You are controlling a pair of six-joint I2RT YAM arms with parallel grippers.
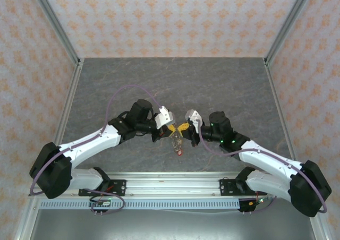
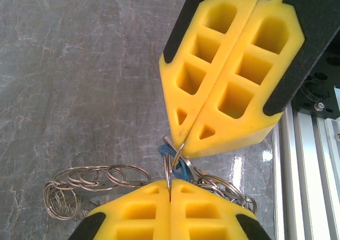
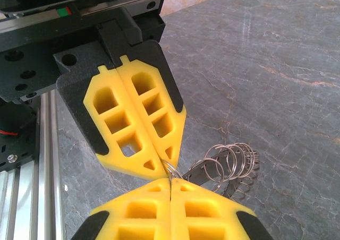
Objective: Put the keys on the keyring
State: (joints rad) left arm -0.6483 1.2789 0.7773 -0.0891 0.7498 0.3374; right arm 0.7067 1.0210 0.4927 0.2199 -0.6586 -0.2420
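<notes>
My two grippers meet tip to tip above the middle of the table, left gripper (image 1: pixel 169 127) and right gripper (image 1: pixel 187 127). The keyring (image 1: pixel 177 140) hangs between and below them as a bunch of small metal split rings (image 2: pixel 95 177). My left gripper (image 2: pixel 170 188) is shut on one thin ring of it. My right gripper (image 2: pixel 186 144) is shut on another thin loop right by the blue key (image 2: pixel 184 169). The red key (image 1: pixel 179 152) dangles under the bunch. From the right wrist, my right gripper (image 3: pixel 170 181) and left gripper (image 3: pixel 168 163) pinch loops, with the rings (image 3: pixel 229 159) trailing right.
The grey stone-patterned table (image 1: pixel 175 80) stretches away behind the grippers to the patterned walls. An aluminium rail (image 1: pixel 170 182) runs along the near edge just below the hanging bunch. Both arms reach in low from the bottom corners.
</notes>
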